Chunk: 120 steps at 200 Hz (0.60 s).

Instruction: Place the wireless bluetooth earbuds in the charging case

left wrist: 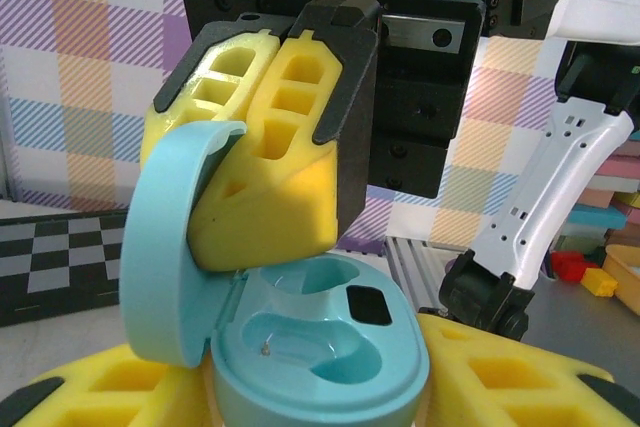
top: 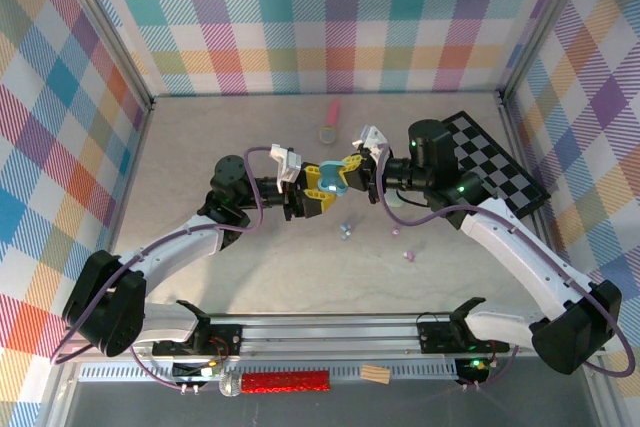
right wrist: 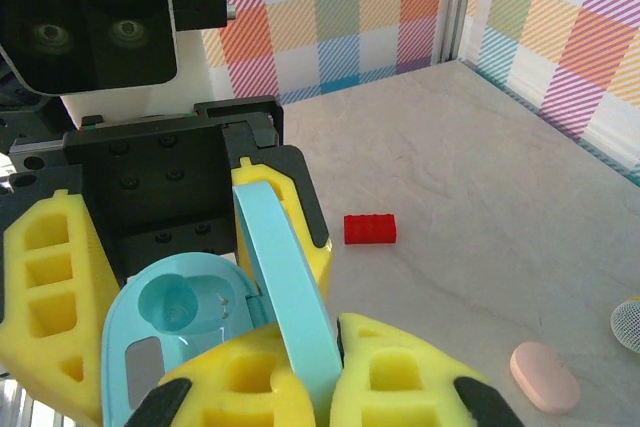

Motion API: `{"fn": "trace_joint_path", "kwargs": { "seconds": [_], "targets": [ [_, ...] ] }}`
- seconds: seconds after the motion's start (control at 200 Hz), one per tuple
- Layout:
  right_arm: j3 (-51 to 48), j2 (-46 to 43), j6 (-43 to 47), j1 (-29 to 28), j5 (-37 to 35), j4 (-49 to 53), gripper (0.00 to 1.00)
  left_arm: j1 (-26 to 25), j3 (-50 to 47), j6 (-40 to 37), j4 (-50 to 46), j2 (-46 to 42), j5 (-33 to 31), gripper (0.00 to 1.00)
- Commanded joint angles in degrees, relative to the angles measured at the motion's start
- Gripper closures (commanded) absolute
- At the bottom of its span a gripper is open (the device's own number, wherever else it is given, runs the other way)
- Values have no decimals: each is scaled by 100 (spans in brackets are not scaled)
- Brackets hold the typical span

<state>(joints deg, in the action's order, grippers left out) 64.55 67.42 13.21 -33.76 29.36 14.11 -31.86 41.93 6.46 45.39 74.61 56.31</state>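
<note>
**Pale-blue case held open between both arms; earbuds loose on the table.**

I note the left gripper (top: pixel 320 189) clamped on the base of the glossy charging case (left wrist: pixel 320 347), with pocketed yellow foam pads (left wrist: pixel 520 387) on either flank. The oval base shows two smooth moulded wells and a dark rectangular inset. Its rounded lid (left wrist: pixel 165 247) stands hinged upright at 12 o'clock of the base. The right gripper (left wrist: pixel 262 237) has its fingers closed on the lid's wall, one blunt yellow tip inside the lid and one outside. From above, the tiny bead-like wireless bluetooth earbuds (top: pixel 345 232) lie scattered on the matt grey table (top: pixel 220 127), at 5 o'clock of the case and apart from it. A checkerboard (top: pixel 500 162) lies at 3 o'clock.
</note>
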Motion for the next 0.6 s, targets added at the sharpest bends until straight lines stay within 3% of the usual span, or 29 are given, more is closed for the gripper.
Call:
{"fn": "trace_joint_path", "kwargs": {
  "seconds": [0.0, 0.215, 0.35, 0.41, 0.54, 0.595],
  "targets": [
    [-39, -79, 120, -34, 78, -232, 100, -40, 173, 13, 163, 53, 2, 53],
    [-65, -122, 94, -34, 103, -277, 100, -40, 207, 66, 166, 107, 29, 63],
    [-94, -156, 12, -34, 89, -353, 100, -42, 202, 62, 169, 100, 20, 64],
    [-111, -189, -52, -34, 57, -416, 92, -45, 183, 49, 175, 98, 2, 64],
    [-117, -292, -231, -32, 19, -443, 58, -33, 153, 5, 181, 98, -62, 64],
    [-119, -370, -300, -26, -26, -414, 52, -31, 140, -28, 181, 111, -117, 64]
  ]
}}
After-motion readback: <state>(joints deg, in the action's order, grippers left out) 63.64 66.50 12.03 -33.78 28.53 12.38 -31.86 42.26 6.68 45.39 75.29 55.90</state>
